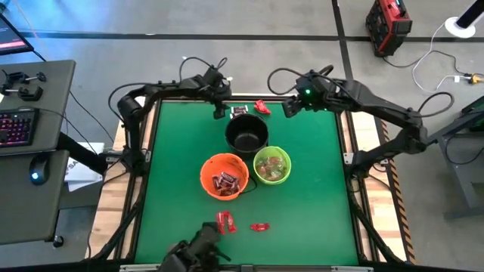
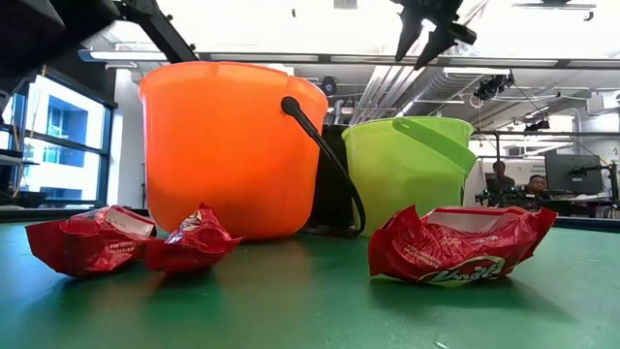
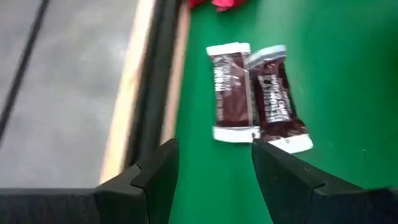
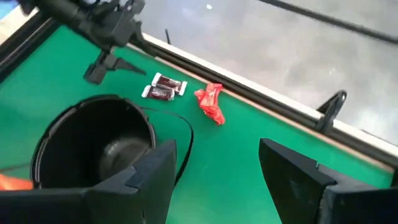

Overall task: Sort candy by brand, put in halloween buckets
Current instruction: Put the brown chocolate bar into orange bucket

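Two dark brown and silver candy bars (image 3: 252, 93) lie side by side on the green table by its far edge, just ahead of my open left gripper (image 3: 214, 165), which touches nothing. A red candy (image 4: 211, 102) lies to their right. My right gripper (image 4: 217, 165) hovers open above the far right of the table, with nothing between its fingers. The black bucket (image 1: 246, 134) stands mid-table. Nearer stand the orange bucket (image 1: 224, 175), holding dark bars, and the lime green bucket (image 1: 272, 166), holding pale sweets. More red candies (image 1: 224, 221) lie near the front edge.
The table's raised far rail (image 3: 155, 93) runs close beside the brown bars. In the low view the red wrappers (image 2: 455, 242) lie in front of the buckets. A desk with a keyboard (image 1: 19, 125) stands left of the table.
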Robot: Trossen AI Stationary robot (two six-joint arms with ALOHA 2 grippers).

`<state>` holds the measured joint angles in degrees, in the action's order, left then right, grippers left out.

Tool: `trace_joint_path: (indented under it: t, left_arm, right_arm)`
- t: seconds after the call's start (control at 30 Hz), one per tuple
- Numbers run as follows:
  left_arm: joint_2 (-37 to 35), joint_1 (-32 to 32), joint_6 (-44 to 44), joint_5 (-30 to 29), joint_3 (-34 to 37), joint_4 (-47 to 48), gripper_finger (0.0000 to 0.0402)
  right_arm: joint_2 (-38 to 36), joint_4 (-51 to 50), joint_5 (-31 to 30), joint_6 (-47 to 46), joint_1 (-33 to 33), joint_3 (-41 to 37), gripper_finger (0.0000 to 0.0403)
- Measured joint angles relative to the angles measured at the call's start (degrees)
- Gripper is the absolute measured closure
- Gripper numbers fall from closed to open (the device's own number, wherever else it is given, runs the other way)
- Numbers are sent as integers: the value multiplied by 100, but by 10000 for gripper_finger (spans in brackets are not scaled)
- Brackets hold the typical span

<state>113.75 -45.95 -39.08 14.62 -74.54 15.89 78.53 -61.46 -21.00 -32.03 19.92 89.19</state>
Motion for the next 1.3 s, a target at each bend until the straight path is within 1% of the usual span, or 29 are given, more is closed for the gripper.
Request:
trace_joint_path:
  t: [0.1, 0.23, 0.43, 0.53, 0.67, 0.77, 0.83, 0.97, 1.03, 1.17, 1.2, 1.3]
  left_arm:
    - [169, 24, -169, 227, 4, -155, 211]
    - [289, 79, -326, 447, 5, -339, 211]
    - [449, 163, -602, 451, 2, -839, 211]
    - [624, 175, -495, 380, -20, -801, 211]
    - [585, 168, -467, 385, -78, -871, 212]
    - [599, 168, -257, 542, -66, -733, 218]
    - [680, 168, -165, 768, -114, -566, 230]
    - [830, 170, -84, 777, -437, -212, 277]
    - [885, 172, 10, 619, -554, -46, 308]
    - [946, 196, 202, 61, -736, 256, 384]
    - [953, 195, 232, -1, -750, 314, 392]
    - [941, 162, 152, -283, -771, 761, 398]
  right_arm:
    - [100, -3, 49, -280, 77, 0, 183]
    - [291, -1, 266, -471, 81, 0, 183]
    - [567, 0, 721, -552, 71, -1, 183]
    - [627, 4, 867, -680, 71, -2, 183]
    - [627, 17, 958, -808, 69, -2, 183]
    - [627, 23, 1005, -809, 69, -2, 183]
    - [627, 30, 1021, -809, 69, -2, 183]
    - [627, 98, 1064, -814, 69, -2, 183]
    - [627, 100, 1188, -883, 69, -2, 183]
    - [627, 98, 1524, -977, 35, -2, 183]
    - [627, 98, 1564, -973, 15, -2, 183]
    - [627, 95, 1573, -964, -100, -2, 183]
